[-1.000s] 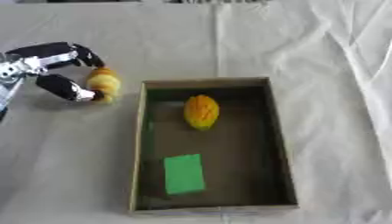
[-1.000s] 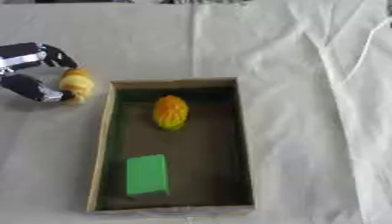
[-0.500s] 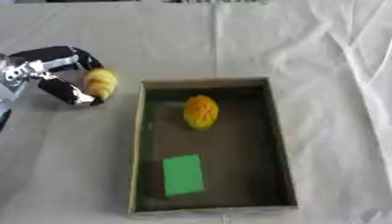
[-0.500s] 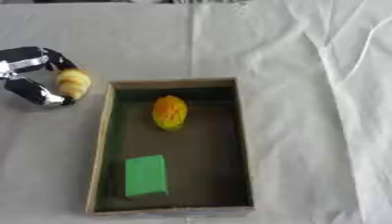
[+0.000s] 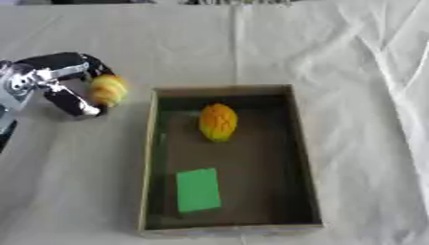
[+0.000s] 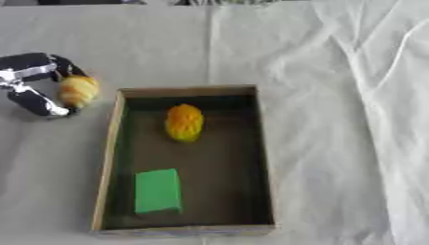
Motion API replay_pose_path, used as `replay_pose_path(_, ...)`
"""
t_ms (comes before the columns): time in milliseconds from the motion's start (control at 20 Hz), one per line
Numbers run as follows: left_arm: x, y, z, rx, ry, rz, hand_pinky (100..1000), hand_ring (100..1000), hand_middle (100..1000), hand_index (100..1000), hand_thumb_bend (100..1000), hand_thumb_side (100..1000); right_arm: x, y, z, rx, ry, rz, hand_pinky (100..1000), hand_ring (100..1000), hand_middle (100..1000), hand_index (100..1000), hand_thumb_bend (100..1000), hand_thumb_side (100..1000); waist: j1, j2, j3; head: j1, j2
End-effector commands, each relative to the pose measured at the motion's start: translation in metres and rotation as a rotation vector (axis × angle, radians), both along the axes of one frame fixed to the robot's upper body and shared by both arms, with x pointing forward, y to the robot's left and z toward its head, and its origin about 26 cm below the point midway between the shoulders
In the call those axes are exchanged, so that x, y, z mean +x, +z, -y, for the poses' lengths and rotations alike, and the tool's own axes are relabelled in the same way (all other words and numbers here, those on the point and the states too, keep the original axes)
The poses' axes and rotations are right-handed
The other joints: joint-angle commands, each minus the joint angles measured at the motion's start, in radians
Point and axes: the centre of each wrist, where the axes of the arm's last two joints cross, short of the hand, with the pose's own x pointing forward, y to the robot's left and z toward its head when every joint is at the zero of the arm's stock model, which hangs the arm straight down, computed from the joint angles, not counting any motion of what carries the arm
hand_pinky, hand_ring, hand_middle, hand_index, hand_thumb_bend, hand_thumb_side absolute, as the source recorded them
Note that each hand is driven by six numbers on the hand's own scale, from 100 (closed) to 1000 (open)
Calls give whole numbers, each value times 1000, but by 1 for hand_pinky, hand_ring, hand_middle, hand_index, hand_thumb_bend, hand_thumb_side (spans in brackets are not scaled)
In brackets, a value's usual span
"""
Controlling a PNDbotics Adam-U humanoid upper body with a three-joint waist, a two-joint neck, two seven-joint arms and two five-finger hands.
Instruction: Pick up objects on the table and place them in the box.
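My left hand (image 5: 52, 81) reaches in from the left, its fingers and thumb curled round a small yellow-orange rounded object (image 5: 109, 90) just left of the box. The open brown box (image 5: 293, 124) sits in the middle of the table. Inside it lie a yellow-orange oval fruit (image 5: 218, 122) near the far end and a flat green block (image 5: 198, 190) near the front. My right hand shows in neither view.
A white cloth (image 6: 335, 62) with creases covers the table, with folds rising along the right side. Bare cloth lies beyond the box and to its right.
My left hand has closed a little further round the yellow-orange object, which is no closer to the box. The things in the box have not moved.
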Motion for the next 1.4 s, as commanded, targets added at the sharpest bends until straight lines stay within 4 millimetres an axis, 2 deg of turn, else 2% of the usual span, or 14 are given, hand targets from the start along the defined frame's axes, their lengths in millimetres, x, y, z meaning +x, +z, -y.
replay_pose_path(50, 0, 5, -5, -19, 27, 36, 628, 672, 613, 716, 172, 100, -4, 9, 2, 1, 2, 24, 882, 771, 704, 758, 100, 546, -2, -16, 0, 4, -9)
replay_pose_path(150, -1, 7, -2, -20, 26, 65, 614, 644, 587, 688, 101, 100, -3, 8, 1, 5, 5, 19, 882, 771, 704, 758, 100, 547, -2, -16, 0, 4, -10)
replay_pose_path(300, -4, 16, 3, -36, 6, 111, 599, 614, 554, 656, 100, 113, -4, 6, 3, 10, 0, 14, 881, 769, 702, 758, 100, 550, -2, -18, 0, 1, -9)
replay_pose_path(500, -20, 51, 19, -51, -81, 202, 590, 602, 536, 635, 100, 124, -5, 5, 4, 13, -10, 7, 880, 768, 701, 758, 100, 551, 0, -21, 6, -5, -7)
replay_pose_path(750, -65, 109, 52, -53, -260, 403, 583, 591, 542, 626, 100, 100, -5, 6, 6, 8, -16, 8, 880, 768, 700, 758, 100, 551, 0, -28, 17, -11, -4)
replay_pose_path(900, -95, 128, 73, -90, -376, 493, 583, 576, 532, 611, 100, 100, -5, 7, 5, 1, -13, 11, 879, 767, 700, 757, 100, 550, 0, -35, 24, -14, -4)
replay_pose_path(1050, -123, 131, 99, -169, -505, 530, 573, 563, 523, 602, 100, 100, -4, 9, 3, -7, 1, 15, 880, 767, 700, 757, 100, 549, 0, -42, 29, -14, -8)
replay_pose_path(1250, -158, 126, 129, -227, -656, 471, 572, 559, 519, 600, 100, 127, -4, 10, 2, -16, 11, 12, 880, 767, 699, 757, 100, 548, 0, -47, 33, -9, -4)
replay_pose_path(1400, -169, 125, 142, -234, -722, 415, 577, 555, 518, 601, 100, 136, -4, 9, 1, -21, 14, 5, 880, 767, 698, 756, 100, 528, 0, -50, 36, -10, 1)
